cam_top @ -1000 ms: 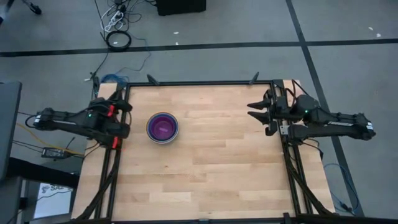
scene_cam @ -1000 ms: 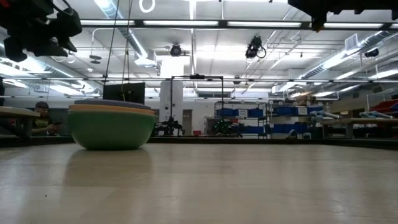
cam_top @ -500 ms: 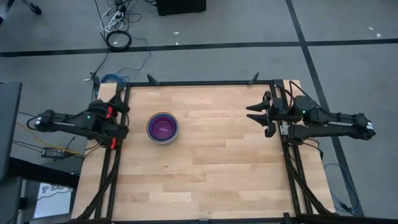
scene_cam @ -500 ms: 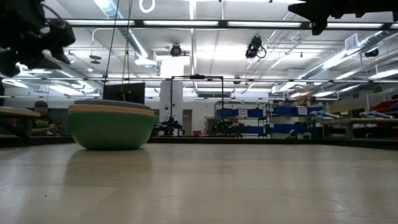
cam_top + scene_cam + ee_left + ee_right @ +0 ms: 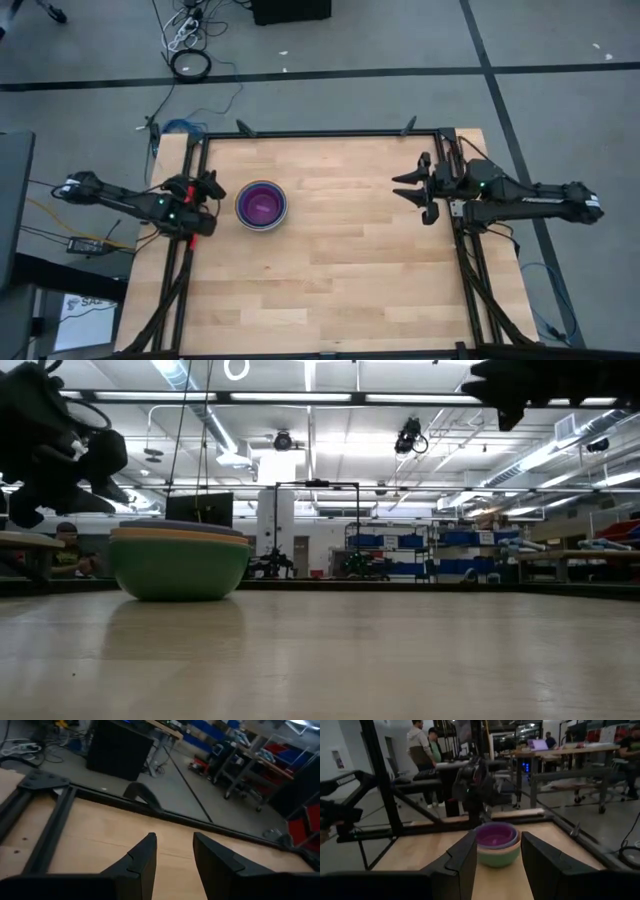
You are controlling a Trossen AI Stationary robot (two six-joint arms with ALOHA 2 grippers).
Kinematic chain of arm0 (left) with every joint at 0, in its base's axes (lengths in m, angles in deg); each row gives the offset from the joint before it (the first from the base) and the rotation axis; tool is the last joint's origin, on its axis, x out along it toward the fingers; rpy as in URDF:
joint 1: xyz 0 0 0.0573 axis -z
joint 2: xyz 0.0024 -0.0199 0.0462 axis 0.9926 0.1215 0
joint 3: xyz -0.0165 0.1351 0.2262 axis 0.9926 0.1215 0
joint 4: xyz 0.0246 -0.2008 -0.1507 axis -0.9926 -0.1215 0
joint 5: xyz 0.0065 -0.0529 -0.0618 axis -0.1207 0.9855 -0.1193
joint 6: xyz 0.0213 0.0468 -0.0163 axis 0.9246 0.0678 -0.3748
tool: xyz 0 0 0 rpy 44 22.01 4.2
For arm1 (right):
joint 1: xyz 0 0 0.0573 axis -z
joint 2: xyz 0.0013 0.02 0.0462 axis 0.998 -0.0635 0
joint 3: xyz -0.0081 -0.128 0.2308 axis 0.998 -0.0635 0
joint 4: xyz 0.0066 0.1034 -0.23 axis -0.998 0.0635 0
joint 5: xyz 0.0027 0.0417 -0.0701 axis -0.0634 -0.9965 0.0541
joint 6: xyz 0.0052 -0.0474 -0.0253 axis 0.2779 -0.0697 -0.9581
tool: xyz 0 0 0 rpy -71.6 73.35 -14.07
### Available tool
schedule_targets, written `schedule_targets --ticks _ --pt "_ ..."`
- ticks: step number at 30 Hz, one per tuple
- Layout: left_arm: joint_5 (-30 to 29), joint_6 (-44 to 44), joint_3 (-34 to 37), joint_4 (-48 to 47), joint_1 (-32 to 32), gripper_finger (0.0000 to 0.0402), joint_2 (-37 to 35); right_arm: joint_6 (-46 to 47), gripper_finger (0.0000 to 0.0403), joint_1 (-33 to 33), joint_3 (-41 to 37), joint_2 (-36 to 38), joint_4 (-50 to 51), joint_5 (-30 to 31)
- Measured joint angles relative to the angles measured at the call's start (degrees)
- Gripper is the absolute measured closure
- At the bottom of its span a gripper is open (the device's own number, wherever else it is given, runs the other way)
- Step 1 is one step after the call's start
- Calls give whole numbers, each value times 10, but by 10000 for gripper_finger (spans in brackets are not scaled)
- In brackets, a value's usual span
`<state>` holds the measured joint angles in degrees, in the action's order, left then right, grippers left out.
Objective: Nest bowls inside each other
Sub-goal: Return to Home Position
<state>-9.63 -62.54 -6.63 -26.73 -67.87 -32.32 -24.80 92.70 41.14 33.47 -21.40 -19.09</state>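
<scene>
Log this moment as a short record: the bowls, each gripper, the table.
bowls: one nested stack on the left half of the table
innermost: purple bowl
outermost: green bowl
left gripper: open, empty, raised at the left edge beside the stack
right gripper: open, empty, raised at the right edge, facing the stack
table: light wood, black frame

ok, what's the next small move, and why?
Probably just ease the left gripper back to rest, empty. The bowls sit nested in one stack, purple on top; both grippers are open and clear of it, the right gripper waiting at the edge of the table.
</scene>
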Motion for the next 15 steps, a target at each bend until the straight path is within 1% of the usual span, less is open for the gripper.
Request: schedule_targets --ticks 2,5,8,12,15 --pt "-16 0 -9 -1 5 264 -1 6 261 -2 -17 4 -22 -1" --pt "-50 13 -43 -8 15 264 -1 9 260 -2 -23 23 -39 0" --pt "-83 78 -97 -10 24 264 -1 -2 259 -2 -23 59 -46 0" --pt "-115 173 -180 -12 31 264 -1 -6 259 8 -23 125 -42 0" --pt "-127 225 -240 -30 34 264 -2 -1 259 14 -22 173 -15 -19"
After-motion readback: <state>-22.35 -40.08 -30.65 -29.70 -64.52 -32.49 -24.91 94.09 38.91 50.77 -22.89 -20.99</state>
